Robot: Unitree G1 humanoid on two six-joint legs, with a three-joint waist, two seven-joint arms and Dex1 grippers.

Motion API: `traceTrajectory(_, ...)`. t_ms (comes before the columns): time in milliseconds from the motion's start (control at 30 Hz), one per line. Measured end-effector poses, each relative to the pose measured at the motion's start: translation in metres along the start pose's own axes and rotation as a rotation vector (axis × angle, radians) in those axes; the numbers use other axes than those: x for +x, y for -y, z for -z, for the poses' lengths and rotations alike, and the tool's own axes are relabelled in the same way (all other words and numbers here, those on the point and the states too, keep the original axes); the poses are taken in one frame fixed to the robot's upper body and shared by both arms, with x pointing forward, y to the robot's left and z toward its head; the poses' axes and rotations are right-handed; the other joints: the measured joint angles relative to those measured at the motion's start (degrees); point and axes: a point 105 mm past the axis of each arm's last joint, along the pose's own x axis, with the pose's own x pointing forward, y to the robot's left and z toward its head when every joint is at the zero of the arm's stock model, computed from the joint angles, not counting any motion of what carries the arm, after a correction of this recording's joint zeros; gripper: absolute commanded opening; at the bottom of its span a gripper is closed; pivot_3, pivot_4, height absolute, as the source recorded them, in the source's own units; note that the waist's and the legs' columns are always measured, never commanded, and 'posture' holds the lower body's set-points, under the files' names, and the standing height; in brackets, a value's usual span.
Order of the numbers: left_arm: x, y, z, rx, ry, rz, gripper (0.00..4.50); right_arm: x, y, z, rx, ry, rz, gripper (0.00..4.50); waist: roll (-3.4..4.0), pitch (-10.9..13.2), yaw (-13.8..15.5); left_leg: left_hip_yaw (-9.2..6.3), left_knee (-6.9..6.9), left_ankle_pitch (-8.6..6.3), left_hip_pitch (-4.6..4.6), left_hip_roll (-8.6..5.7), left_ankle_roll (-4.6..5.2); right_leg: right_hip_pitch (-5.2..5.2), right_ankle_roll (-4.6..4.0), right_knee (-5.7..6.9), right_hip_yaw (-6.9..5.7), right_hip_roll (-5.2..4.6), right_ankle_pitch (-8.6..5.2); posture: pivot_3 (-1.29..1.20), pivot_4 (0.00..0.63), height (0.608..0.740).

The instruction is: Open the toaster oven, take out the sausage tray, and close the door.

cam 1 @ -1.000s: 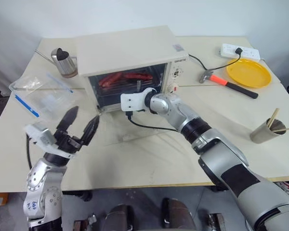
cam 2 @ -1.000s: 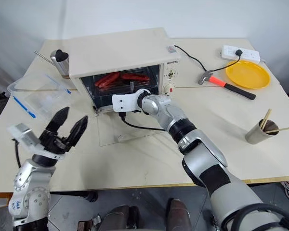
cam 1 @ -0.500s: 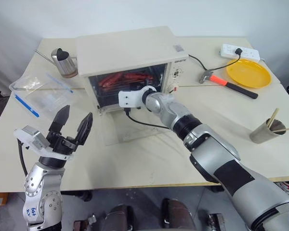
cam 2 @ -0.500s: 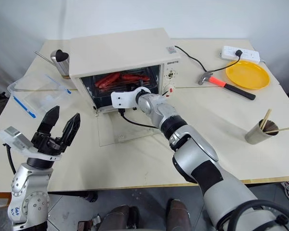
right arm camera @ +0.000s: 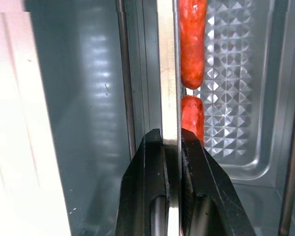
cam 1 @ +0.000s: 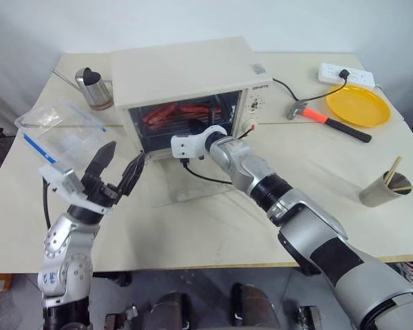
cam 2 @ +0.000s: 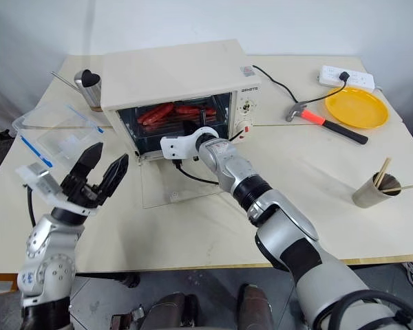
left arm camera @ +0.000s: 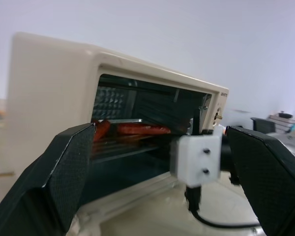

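Note:
The cream toaster oven (cam 1: 186, 69) stands at the table's back, and its glass door (cam 1: 182, 184) lies flat on the table in front. Inside, the sausage tray (cam 1: 173, 115) holds several red-brown sausages (right arm camera: 192, 44). My right gripper (right arm camera: 169, 140) reaches into the oven mouth and is shut on the tray's thin metal front rim (right arm camera: 168, 73). In the head views its fingers are mostly hidden behind the white wrist block (cam 1: 191, 144). My left gripper (cam 1: 124, 155) hovers open to the front left of the oven, apart from the door, with nothing between its fingers (left arm camera: 64, 177).
A metal pot (cam 1: 96, 89) and a plastic bag (cam 1: 58, 130) sit left of the oven. To the right lie a hammer (cam 1: 327, 118), a yellow plate (cam 1: 356, 103) and a power strip (cam 1: 344, 72). A cup with chopsticks (cam 1: 385, 187) stands near the right edge.
My right gripper has gone from open to shut on the tray's rim, its wrist turning slightly. My left arm has moved forward and up toward the oven, still open.

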Motion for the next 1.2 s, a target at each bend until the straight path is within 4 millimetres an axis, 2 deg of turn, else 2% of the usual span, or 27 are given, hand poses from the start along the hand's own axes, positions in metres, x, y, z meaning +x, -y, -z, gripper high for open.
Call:
traceTrajectory(100,0.009,-0.005,0.004,-0.019,-0.011,0.012,4.50,-0.004,0.000,-0.004,-0.009,0.017,0.001,0.00,0.00,0.0,-0.1,-0.01,-0.09,-0.02,0.02,0.04,-0.04,-0.01,0.00,-0.07,0.00,0.10,0.00,0.00,0.150,0.740)
traceTrajectory(267,0.012,-0.010,0.009,-0.032,-0.026,0.009,4.50,-0.013,-0.001,-0.004,-0.008,0.019,-0.001,0.00,0.00,0.0,-0.1,-0.05,-0.12,-0.06,0.01,0.16,-0.12,0.00,0.00,-0.13,0.00,0.24,0.00,0.00,0.150,0.740)
traceTrajectory(600,0.015,-0.008,0.008,-0.030,-0.029,0.038,4.50,-0.042,-0.005,-0.014,-0.009,0.075,-0.024,0.00,0.00,0.0,0.0,0.04,-0.04,-0.07,0.00,0.22,-0.13,0.00,0.00,-0.21,0.06,0.28,0.00,0.00,0.150,0.740)
traceTrajectory(833,0.019,-0.006,0.007,-0.034,-0.032,0.054,4.50,-0.061,-0.010,-0.013,-0.029,0.048,0.013,0.00,-0.01,0.0,0.3,0.02,-0.06,-0.08,-0.03,0.22,-0.16,0.00,0.00,-0.28,0.04,0.30,0.00,0.00,0.150,0.740)
traceTrajectory(1200,0.006,-0.018,0.001,-0.026,-0.095,0.049,4.50,-0.085,-0.022,-0.011,-0.061,0.076,0.044,0.00,-0.01,0.0,1.0,0.10,-0.01,-0.08,-0.02,0.26,-0.16,0.00,0.00,-0.33,0.08,0.33,0.00,0.00,0.150,0.740)
